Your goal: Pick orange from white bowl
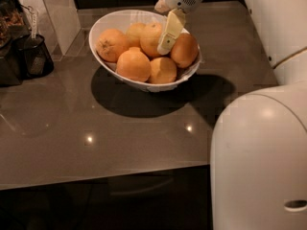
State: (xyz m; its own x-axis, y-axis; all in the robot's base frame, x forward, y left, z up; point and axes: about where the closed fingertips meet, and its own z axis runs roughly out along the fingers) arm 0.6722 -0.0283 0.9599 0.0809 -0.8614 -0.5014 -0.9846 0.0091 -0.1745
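Camera view: looks down on a shiny gray table [96,128] with a white bowl [112,19] of fruit at its far side.
White bowl: wide and white, sitting on the table, with a dark shadow [124,97] under and in front of it.
Orange [149,38]: the big pale one, in the middle of the white bowl toward the back, with other fruit [133,65] touching it.
Fruit places: one at the bowl's left, two at the front, one on the right, one pale one at the back.
Hand [165,44]: above the right half of the white bowl, pointing down, its pale yellow tip across the right side of the orange.
Grip: the hand is wide open, not squeezing.
Black cup [33,56]: on the table, left of the white bowl, well apart.
Robot body [259,157]: big, white and round, in front and to the right of the white bowl.
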